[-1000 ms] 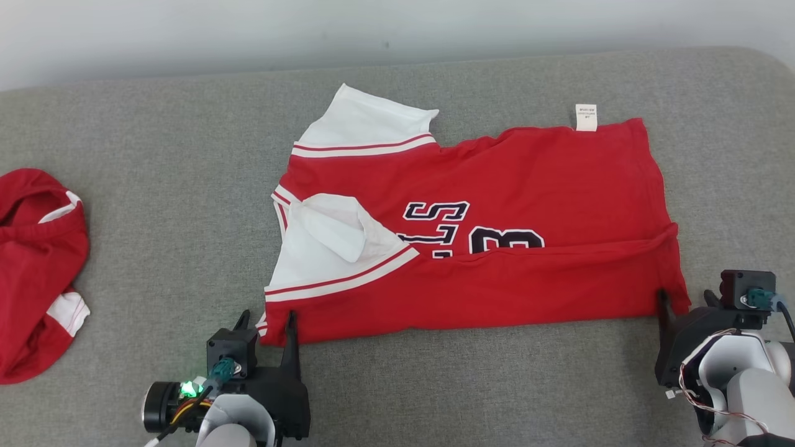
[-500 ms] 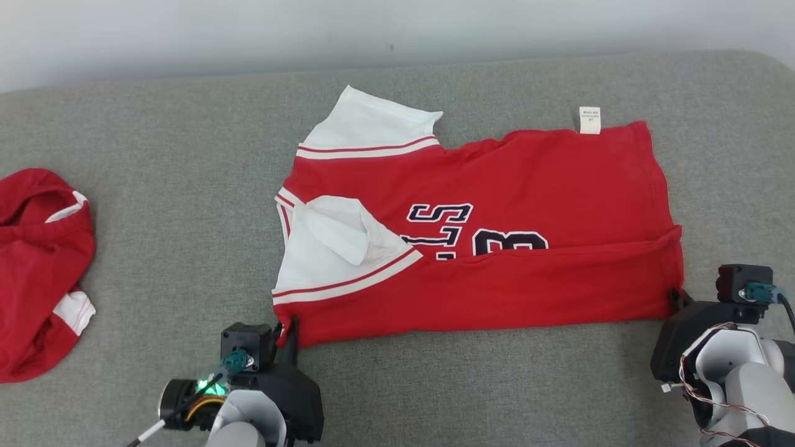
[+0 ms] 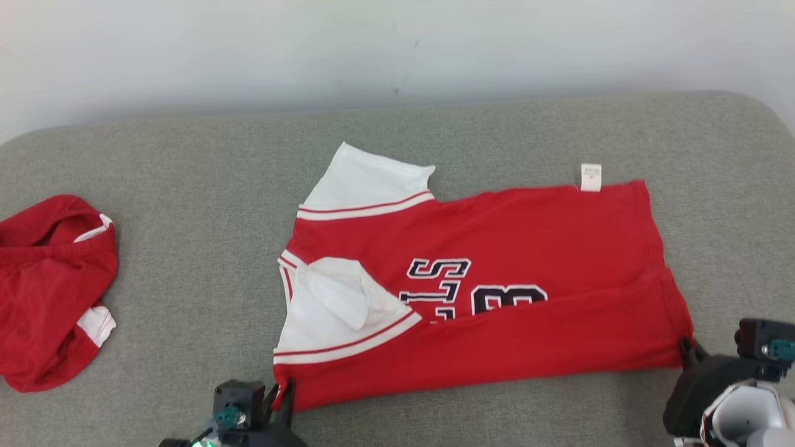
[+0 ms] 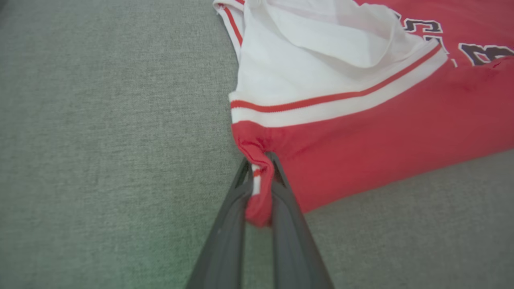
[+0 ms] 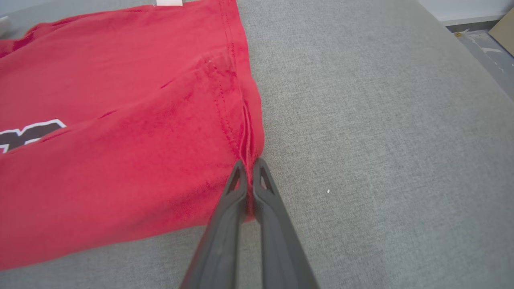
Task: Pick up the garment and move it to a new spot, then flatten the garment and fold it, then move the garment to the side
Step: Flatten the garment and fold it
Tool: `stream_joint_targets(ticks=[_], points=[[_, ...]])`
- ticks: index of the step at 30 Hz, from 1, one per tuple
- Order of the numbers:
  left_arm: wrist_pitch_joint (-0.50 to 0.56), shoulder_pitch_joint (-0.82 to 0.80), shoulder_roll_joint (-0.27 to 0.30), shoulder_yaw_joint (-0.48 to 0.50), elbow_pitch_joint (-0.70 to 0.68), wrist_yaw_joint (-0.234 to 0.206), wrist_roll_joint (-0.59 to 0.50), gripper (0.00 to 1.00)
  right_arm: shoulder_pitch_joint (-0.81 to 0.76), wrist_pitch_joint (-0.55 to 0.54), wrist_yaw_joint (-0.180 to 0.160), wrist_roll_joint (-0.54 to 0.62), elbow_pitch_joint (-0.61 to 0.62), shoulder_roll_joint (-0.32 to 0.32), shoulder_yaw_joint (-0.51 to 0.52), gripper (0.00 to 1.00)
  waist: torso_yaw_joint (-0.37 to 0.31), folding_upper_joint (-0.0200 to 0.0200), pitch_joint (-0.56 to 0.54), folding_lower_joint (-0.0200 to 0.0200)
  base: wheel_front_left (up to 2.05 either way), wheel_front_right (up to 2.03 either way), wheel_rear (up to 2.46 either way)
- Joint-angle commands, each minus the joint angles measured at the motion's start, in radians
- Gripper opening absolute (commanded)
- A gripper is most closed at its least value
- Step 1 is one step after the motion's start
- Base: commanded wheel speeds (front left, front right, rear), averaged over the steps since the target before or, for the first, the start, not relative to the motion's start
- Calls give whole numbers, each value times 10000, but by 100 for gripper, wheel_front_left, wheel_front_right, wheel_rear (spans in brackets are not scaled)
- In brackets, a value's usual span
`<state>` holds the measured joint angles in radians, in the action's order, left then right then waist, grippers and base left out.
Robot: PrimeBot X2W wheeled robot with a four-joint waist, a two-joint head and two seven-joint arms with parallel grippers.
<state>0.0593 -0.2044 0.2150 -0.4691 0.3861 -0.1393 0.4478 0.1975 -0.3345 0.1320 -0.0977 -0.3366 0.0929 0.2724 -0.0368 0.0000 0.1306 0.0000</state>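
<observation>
Garment (image 3: 528, 248) lies flat, near edge folded over once. Left gripper (image 4: 260, 168) and right gripper (image 5: 249, 168) each pinch a near corner. Further folding and the side move appear to remain.

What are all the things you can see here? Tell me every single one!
shirt: one, red with white sleeves and dark letters, lying in the middle of the cushion, its near edge folded over
label: one, white, sticking out from the shirt's far edge
bunched garment: one, red with white trim, on the cushion at the robot's left, apart from the shirt
cushion: one, grey, under both garments
wall: one, white, behind the cushion
left gripper: one, dark, shut on the shirt's near corner at the sleeve end
right gripper: one, dark, shut on the shirt's near corner at the hem end
</observation>
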Motion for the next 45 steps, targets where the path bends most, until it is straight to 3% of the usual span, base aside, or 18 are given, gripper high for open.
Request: stream_joint_targets(ticks=[1, 14, 16, 17, 18, 27, 34, 45], points=[[39, 223, 136, 24, -89, -59, 88, 0, -262, -96, -28, -57, 178, -31, 35, 0, -47, 0, -112, 0, 0, 0, 0], [566, 1506, 463, -139, -832, -476, 208, 0, -1810, -1184, -28, 351, 1422, -298, 268, 0, -211, 0, -258, 0, 0, 0, 0], [598, 1536, 485, -157, -842, -504, 240, 4, -1827, -1143, -28, 423, 1432, -314, 211, 100, -206, 0, -282, 0, 0, 0, 0], [595, 1560, 494, -171, -855, -508, 237, 46, -1832, -1108, -28, 455, 1431, -318, 220, 100, -200, 0, -295, 0, 0, 0, 0], [592, 1579, 499, -186, -869, -513, 235, 100, -1832, -1042, -28, 490, 1434, -321, 242, 100, -194, 0, -309, 0, 0, 0, 0], [62, 1602, 695, 60, -1455, -704, 160, 100, -1546, -753, -28, 534, 1966, -289, 355, 100, -222, 0, -415, 0, 0, 0, 0], [-286, 568, 1050, 423, -2065, -627, -33, 100, -608, -1109, -28, 476, 2594, 77, 134, 100, -369, 0, -159, 0, 0, 0, 0], [513, -3339, 566, 628, -693, 175, 391, 100, 3040, -1786, -27, -47, 456, 761, -1107, 100, -1001, 0, 1463, 0, 0, 0, 0]])
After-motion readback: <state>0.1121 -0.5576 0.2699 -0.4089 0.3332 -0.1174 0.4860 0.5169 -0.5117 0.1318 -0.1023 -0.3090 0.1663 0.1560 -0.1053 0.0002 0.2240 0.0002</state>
